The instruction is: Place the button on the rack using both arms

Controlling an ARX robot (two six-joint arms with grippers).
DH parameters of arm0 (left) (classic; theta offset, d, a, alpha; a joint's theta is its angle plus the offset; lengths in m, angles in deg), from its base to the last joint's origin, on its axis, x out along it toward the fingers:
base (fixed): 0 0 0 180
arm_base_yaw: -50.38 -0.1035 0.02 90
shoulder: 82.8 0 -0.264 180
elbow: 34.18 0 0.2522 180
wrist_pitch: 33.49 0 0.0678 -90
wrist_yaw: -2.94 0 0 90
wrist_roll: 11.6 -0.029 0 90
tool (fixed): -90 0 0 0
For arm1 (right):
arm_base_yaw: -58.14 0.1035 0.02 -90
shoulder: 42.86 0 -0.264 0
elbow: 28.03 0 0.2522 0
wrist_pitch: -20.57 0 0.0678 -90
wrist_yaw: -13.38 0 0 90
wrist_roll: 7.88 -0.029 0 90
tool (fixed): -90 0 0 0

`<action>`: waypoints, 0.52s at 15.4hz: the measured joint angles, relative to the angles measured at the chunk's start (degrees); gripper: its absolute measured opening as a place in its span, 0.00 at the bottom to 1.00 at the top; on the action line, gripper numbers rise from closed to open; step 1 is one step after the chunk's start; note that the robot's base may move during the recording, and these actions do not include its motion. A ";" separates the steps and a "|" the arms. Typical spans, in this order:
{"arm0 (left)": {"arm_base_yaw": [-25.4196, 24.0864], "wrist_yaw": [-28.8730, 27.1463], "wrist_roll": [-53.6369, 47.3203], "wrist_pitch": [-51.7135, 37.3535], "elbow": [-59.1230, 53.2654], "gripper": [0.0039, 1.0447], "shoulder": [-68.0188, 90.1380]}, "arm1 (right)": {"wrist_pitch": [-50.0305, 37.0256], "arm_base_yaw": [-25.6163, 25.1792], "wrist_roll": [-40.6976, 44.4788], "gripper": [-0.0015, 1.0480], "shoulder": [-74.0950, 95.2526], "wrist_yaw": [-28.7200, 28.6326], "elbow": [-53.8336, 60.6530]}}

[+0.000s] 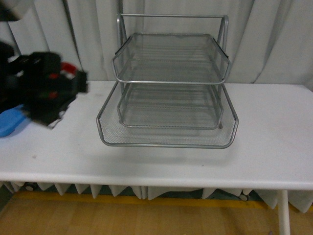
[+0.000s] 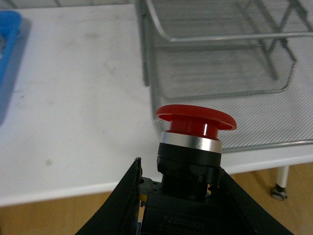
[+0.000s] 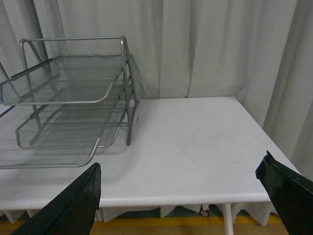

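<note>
Button (image 2: 193, 147) in mid-air: the left gripper (image 2: 178, 169) is clenched on the switch's black body, which leaves the red mushroom cap free and upright above the white table (image 1: 274, 137). From the front, the left arm (image 1: 44, 85) shows blurred over the blue tray (image 1: 10, 122) at the table's left end, well apart from the silver wire-mesh rack (image 1: 168, 82), whose three tiers hold nothing. The right gripper (image 3: 181, 166) hovers off the rack's opposite side, jaws spread wide and empty, seemingly placed to receive or steady the part.
</note>
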State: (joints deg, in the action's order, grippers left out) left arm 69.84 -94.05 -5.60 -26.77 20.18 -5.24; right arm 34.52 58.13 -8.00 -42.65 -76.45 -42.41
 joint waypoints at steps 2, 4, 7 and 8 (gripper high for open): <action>0.59 3.34 -2.86 1.14 11.04 0.34 10.14 | 0.02 0.00 0.00 0.94 0.00 0.00 0.00; 0.81 5.95 -6.21 4.57 23.34 0.34 23.28 | 0.00 0.00 0.00 0.94 0.00 0.00 0.00; 1.14 6.60 -9.01 7.98 35.85 0.34 38.62 | 0.02 0.00 0.00 0.94 -0.02 0.00 0.00; 1.40 6.40 -9.57 9.25 39.63 0.34 43.06 | 0.00 0.00 0.00 0.94 0.00 0.00 0.00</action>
State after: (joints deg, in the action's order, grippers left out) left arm 71.24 -87.64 -15.18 -17.53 59.80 37.82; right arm 34.52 58.13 -8.00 -42.65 -76.45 -42.41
